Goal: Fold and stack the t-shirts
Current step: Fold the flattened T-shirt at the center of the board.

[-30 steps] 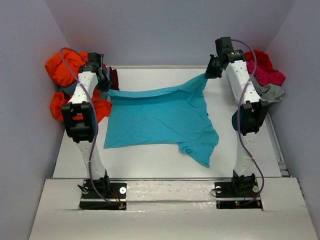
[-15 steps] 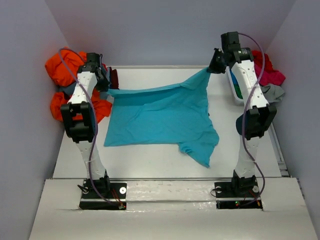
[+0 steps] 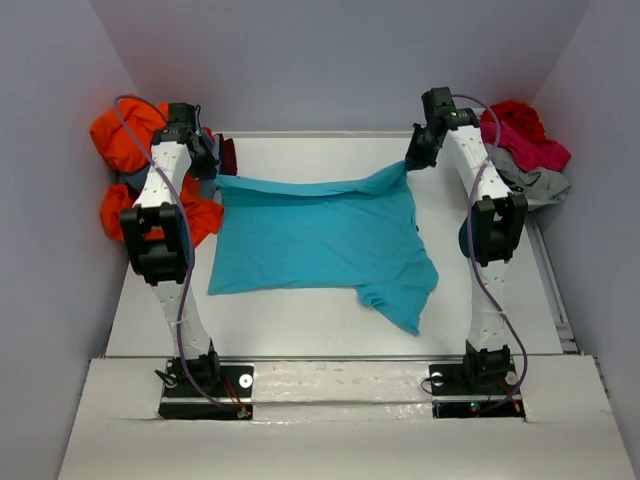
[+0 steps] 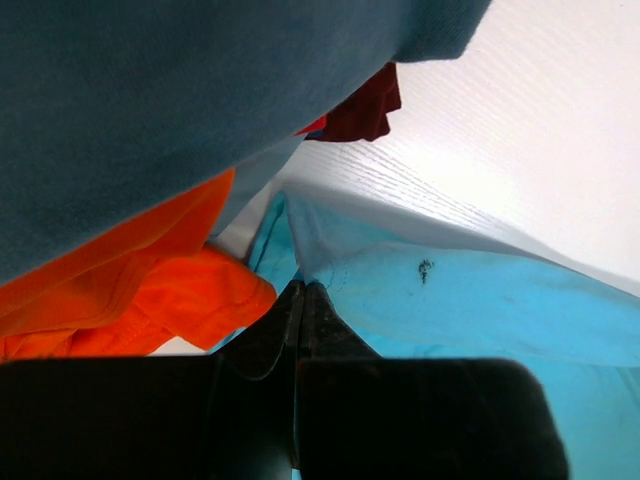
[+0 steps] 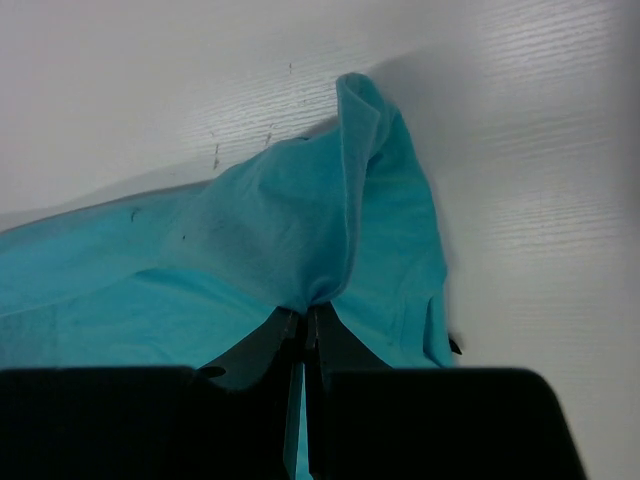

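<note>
A turquoise t-shirt [image 3: 320, 235] lies spread over the middle of the white table, its far edge lifted and stretched between both arms. My left gripper [image 3: 213, 177] is shut on its far left corner, seen pinched at the fingertips in the left wrist view [image 4: 303, 287]. My right gripper [image 3: 408, 162] is shut on the far right corner, the turquoise t-shirt [image 5: 300, 240] bunching at the tips [image 5: 308, 312]. One sleeve [image 3: 405, 305] trails toward the near right. Other t-shirts lie in heaps: orange [image 3: 125, 140] at the far left, red and pink [image 3: 525, 135] at the far right.
A maroon cloth [image 3: 229, 155] lies just behind the left gripper, beside the orange heap [image 4: 130, 290]. Light grey cloth [image 3: 540, 185] sits under the red heap at the right. Grey walls close in the table on three sides. The arm bases stand at the near edge.
My right gripper has swung out to the right and come back left and lower, still holding its corner. The shirt's far edge now hangs flatter. The left gripper has barely moved.
</note>
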`<state>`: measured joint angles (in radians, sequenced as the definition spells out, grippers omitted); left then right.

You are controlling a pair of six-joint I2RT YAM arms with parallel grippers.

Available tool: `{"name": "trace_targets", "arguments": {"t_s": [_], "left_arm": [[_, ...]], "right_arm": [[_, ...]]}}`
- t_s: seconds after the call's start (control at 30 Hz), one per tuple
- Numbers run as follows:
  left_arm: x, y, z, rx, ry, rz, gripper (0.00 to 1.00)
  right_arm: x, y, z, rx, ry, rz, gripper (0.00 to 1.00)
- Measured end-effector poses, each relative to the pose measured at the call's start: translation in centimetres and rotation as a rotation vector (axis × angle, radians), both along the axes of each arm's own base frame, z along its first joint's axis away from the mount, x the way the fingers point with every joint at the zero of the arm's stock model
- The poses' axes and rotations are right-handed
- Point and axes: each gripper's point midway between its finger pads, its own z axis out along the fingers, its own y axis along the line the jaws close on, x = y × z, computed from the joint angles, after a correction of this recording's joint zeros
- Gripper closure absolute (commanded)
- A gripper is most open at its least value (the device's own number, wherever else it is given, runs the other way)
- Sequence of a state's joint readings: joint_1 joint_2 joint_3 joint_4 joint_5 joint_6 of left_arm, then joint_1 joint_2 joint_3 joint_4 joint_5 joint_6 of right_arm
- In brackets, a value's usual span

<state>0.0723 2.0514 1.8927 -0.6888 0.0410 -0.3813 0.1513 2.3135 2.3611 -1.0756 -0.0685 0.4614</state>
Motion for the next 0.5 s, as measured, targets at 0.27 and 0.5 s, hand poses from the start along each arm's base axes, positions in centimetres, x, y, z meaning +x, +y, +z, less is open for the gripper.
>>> {"name": "trace_targets", "arguments": {"t_s": [0.27, 0.5], "left_arm": [[-0.4, -0.6, -0.7, -0.032, 0.016, -0.026, 0.94], [-3.9, -1.3, -4.2, -0.062, 0.136, -0.035, 0.94]], "right_arm": [[-0.8, 0.1, -0.4, 0.005, 0.034, 0.007, 0.93], [-4.4, -0.1, -2.0, 0.008, 0.141, 0.015, 0.93]]}}
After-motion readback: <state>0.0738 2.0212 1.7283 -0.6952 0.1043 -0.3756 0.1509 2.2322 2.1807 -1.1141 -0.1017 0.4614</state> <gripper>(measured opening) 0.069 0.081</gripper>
